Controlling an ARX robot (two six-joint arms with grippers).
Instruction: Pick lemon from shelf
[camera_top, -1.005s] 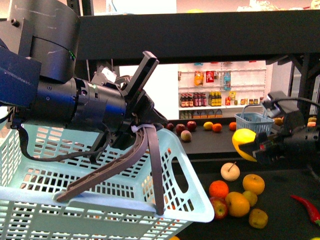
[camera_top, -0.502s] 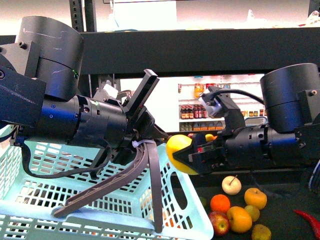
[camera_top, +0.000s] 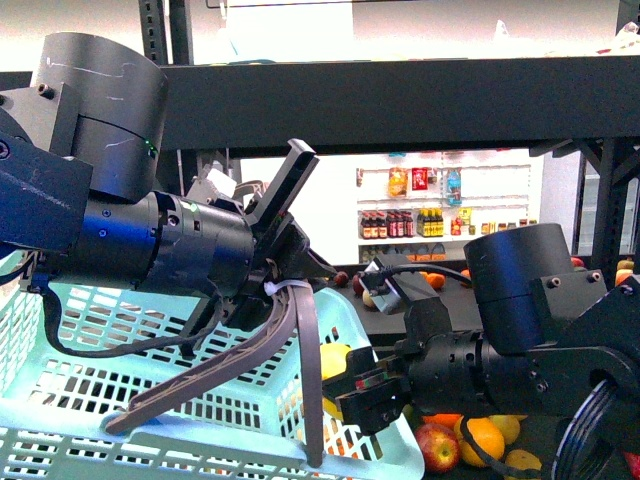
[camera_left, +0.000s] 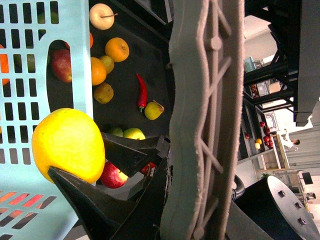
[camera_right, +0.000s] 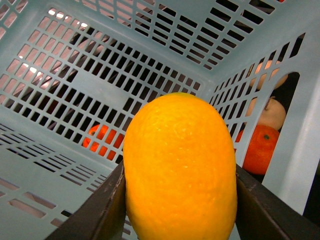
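The lemon (camera_right: 180, 170) is off the black shelf (camera_top: 400, 100) and inside the pale blue basket (camera_right: 100, 75). It is near one corner and seemingly clear of the basket's floor, pinched between the dark jaws of the right gripper (camera_top: 352, 392). The jaws press its two long flanks, so the fruit stands end-up and cannot roll free, a sensible hold for a smooth oval.

The basket hangs in the air, tilted, with its open mouth toward the right arm, which I take to be why the reach in is so easy. The left gripper (camera_top: 215, 435) carries it. Its dark jaws hold the long grey ribbed handles that rise from the basket's rim.

Beyond the basket's handle-slot wall, oranges (camera_left: 117, 49), apples (camera_top: 438, 447) and a red chilli (camera_left: 142, 92) lie loose on the shelf tray. Letting go looks like the only step left.
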